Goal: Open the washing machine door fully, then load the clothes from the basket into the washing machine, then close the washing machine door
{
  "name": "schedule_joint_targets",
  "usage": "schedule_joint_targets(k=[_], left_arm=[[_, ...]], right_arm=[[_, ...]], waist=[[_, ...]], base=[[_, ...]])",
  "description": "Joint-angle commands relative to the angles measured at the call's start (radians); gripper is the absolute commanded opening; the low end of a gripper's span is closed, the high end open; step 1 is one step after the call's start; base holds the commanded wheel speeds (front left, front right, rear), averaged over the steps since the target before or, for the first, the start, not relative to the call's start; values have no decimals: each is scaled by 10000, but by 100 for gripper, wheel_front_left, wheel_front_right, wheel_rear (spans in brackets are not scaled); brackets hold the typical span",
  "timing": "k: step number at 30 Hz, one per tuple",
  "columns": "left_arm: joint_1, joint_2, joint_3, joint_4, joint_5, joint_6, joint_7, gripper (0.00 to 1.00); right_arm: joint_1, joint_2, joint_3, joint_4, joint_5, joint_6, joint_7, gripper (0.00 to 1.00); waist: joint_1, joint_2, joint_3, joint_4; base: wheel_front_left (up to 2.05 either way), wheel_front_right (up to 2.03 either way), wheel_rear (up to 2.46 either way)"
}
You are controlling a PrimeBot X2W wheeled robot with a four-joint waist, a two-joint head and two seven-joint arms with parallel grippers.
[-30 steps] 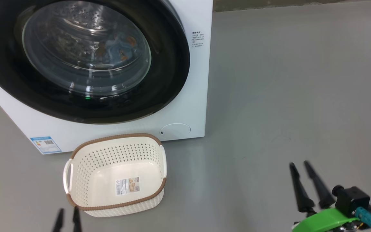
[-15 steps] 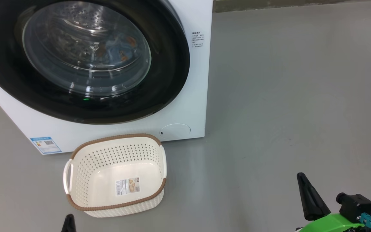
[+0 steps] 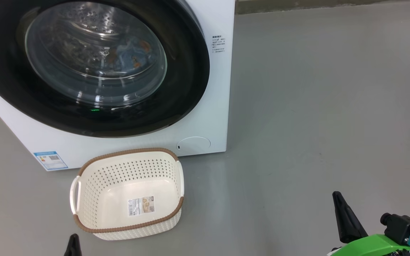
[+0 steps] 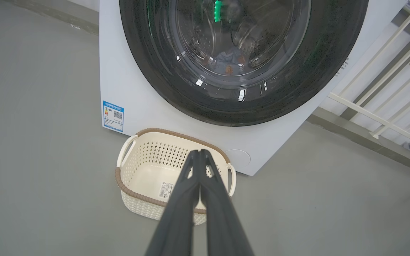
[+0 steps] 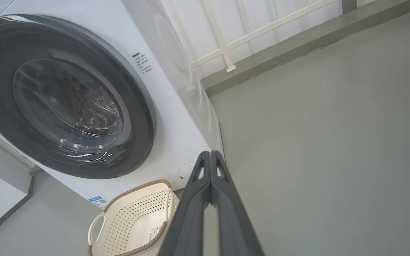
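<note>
Head view: basket (image 3: 84, 213) cream, perforated, brown-rimmed, label inside.

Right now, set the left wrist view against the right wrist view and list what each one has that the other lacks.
Left wrist view: the shut left gripper, blue clothes behind the glass, a green glow. Right wrist view: the shut right gripper, the washing machine's white side panel. Both: the closed washing machine door, the basket with nothing in it, the energy label, the white railing.
</note>
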Motion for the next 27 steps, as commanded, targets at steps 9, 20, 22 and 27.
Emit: schedule_joint_targets(k=[9, 20, 22, 27], left_arm=[[-519, 145, 236, -86, -1118, -174, 284, 0], [-755, 171, 344, 15, -2359, -285, 601, 0], [-798, 176, 364, 33, -2585, -305, 658, 0], [-906, 188, 413, 79, -3154, -356, 803, 0]], right_arm=[[-416, -43, -74, -199, 1173, -7, 272, 0], [-489, -45, -139, -171, 2421, -9, 597, 0], [-502, -46, -151, -166, 2648, -10, 656, 0], [-536, -47, -180, -153, 3221, -11, 806, 0]], waist=[[-2, 0, -10, -3], [-2, 0, -23, -6], [-2, 0, -25, -6], [-2, 0, -30, -8]], base=[[0, 0, 0], [0, 0, 0], [0, 0, 0], [0, 0, 0]])
